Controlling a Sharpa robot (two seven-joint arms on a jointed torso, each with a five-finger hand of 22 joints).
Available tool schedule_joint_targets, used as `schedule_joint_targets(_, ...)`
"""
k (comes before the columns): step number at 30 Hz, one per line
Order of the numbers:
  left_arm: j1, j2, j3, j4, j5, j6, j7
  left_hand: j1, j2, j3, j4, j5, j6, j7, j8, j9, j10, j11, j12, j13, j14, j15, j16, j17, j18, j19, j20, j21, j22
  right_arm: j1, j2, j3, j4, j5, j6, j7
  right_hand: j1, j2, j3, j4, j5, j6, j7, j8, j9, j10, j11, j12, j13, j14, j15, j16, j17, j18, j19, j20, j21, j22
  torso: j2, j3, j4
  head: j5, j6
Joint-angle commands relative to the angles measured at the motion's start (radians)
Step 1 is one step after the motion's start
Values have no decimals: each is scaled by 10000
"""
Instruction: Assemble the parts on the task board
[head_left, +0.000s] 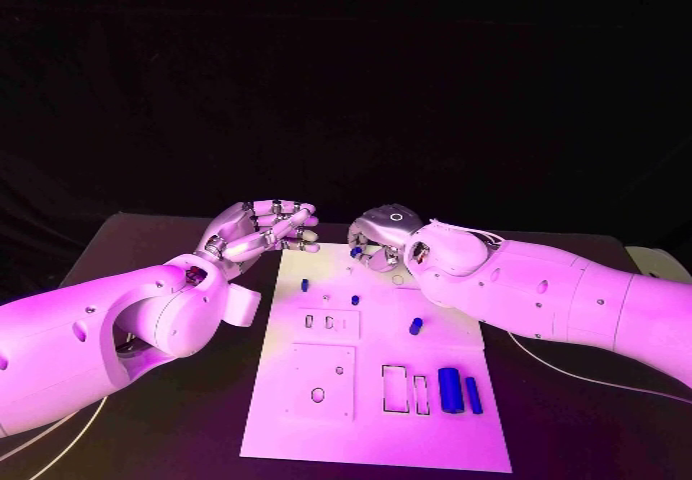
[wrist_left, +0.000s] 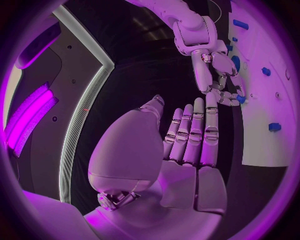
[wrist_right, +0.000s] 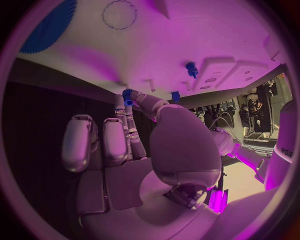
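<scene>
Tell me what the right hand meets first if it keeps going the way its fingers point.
Probably the task board: the right hand, pinching a small blue part, points down at the board's far edge, though depth is unclear.

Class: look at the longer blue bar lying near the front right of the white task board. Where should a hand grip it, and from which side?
Probably at the middle of the longer blue bar, from above, fingers across its narrow width: it lies flat, and a slimmer blue bar sits close beside it.
</scene>
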Motion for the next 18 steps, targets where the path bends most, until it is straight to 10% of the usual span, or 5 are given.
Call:
schedule_joint_targets(1, 22, 33, 8, 6, 30, 196, 44, -57, 7, 4, 60, 54, -62, 267, -31, -8, -19, 70, -22, -6, -64, -9, -32, 9, 45, 27, 44, -58, -9, -15, 18, -10, -19, -43, 164, 48, -130, -3, 17, 48, 21, 28, 23, 52, 28, -14, 41, -38, 8, 235, -25, 28, -10, -99, -16, -46, -9, -2, 5, -7, 7, -17, -1)
schedule_joint_targets(9, 22, 30, 8, -6, 32, 188, 42, -57, 7, 4, 60, 54, -62, 267, -31, -8, -19, 70, -22, -6, -64, -9, -32, 9, 45, 27, 44, -58, -9, -17, 23, -10, -47, -24, 236, 3, -221, -113, 9, 110, -3, -149, 89, -52, 41, -153, 96, -132, 5, 214, 17, 20, -65, -87, -52, -18, -60, -65, 4, -2, -1, -17, -8)
schedule_joint_targets(14, 22, 31, 8, -2, 32, 192, 41, -57, 7, 4, 60, 54, -62, 267, -31, -8, -19, 70, -22, -6, -64, -9, -32, 9, 45, 27, 44, -58, -9, -15, 63, -10, -154, 22, 221, -87, -446, -604, -209, 292, -689, -2071, 563, -1282, -318, -1635, 494, -240, -232, -95, 351, -506, -1029, 118, -511, 291, -878, -1182, 0, -4, -1, -29, 5)
schedule_joint_targets(18, 22, 22, 8, -6, 34, 189, 42, -57, 7, 4, 60, 54, -62, 267, -31, -8, -19, 70, -22, -6, -64, -9, -32, 9, 45, 27, 44, -58, -9, -14, 26, -10, -147, 27, 193, -134, -394, -606, -367, 326, -639, -2231, 568, -1398, -340, -1908, 487, -203, -277, -155, 340, -649, -1280, 165, -586, 301, -1063, -1397, 3, 4, 6, -30, 5)
